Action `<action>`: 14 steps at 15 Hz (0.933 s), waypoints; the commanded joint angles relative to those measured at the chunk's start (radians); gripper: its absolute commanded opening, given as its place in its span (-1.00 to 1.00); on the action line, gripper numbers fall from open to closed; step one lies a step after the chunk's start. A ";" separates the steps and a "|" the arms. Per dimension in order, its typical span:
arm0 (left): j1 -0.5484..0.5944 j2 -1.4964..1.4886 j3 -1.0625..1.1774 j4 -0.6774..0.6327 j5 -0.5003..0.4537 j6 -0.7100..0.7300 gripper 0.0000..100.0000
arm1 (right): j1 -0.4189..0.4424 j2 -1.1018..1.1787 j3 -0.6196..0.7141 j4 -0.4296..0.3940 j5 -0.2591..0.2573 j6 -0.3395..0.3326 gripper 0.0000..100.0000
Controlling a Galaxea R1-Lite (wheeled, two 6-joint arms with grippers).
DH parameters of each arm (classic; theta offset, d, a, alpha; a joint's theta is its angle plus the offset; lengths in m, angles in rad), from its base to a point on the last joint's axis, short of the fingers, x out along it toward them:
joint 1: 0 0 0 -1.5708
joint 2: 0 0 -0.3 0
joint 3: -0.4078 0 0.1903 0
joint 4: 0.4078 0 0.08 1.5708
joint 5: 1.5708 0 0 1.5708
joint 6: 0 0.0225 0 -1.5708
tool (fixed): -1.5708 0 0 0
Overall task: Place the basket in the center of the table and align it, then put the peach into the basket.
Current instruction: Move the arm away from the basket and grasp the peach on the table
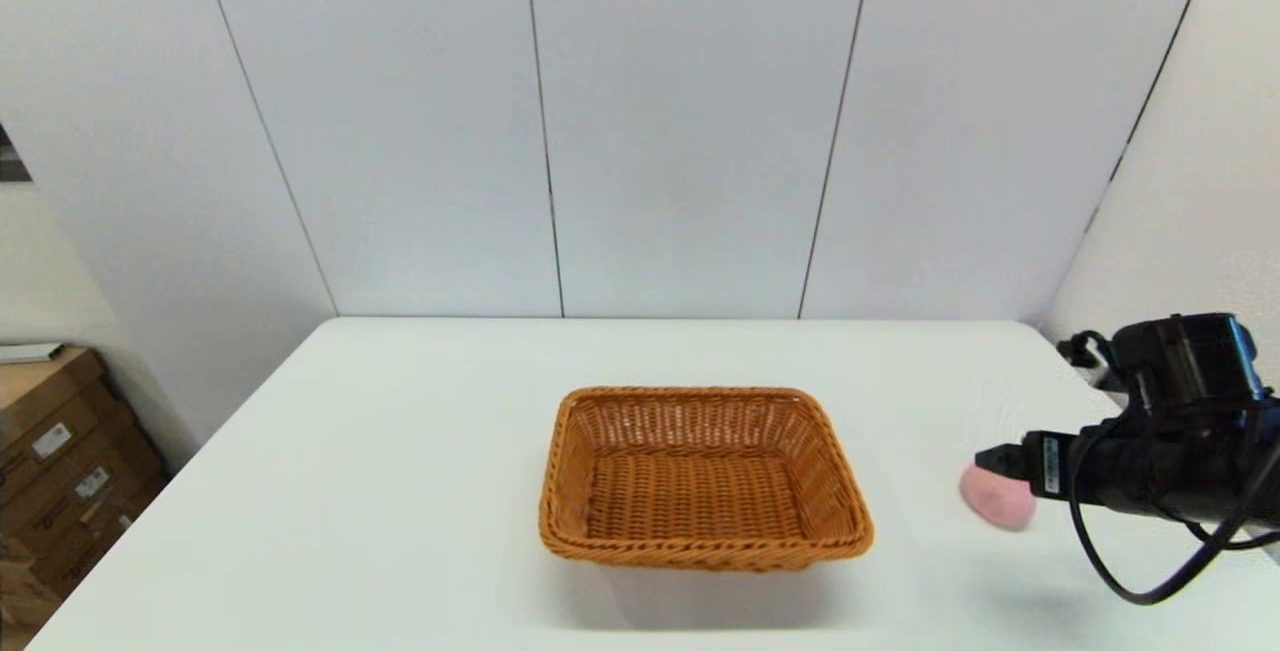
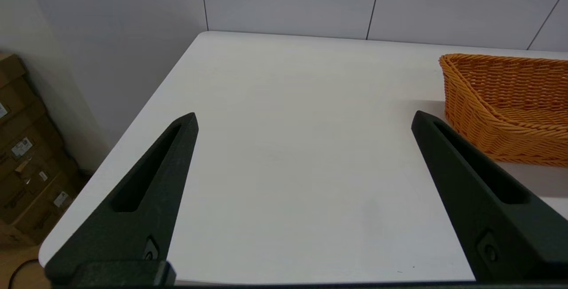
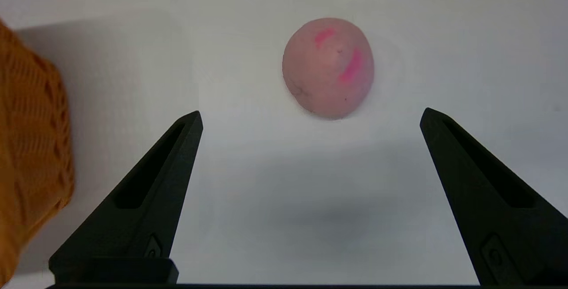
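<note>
- The rectangular orange-brown woven wicker basket (image 1: 703,476) sits squarely mid-tabletop (image 1: 400,451), empty; placing isn't done yet.
- The small pale pink peach (image 1: 993,501) lies on the tabletop right of it.
- The right claw (image 3: 310,116) hovers spread wide near the peach, gripping nothing.
- The left claw (image 2: 304,120) idles open.
</note>
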 commanded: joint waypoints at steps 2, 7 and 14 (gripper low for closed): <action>0.000 -0.002 0.000 0.000 0.001 -0.001 1.00 | -0.003 0.208 -0.035 -0.121 -0.028 0.002 1.00; 0.000 -0.002 0.000 0.000 0.001 -0.001 1.00 | -0.014 0.300 -0.069 -0.147 -0.038 0.004 1.00; 0.000 -0.002 0.000 0.000 0.001 -0.001 1.00 | -0.029 0.315 -0.084 -0.145 -0.051 0.017 -1.00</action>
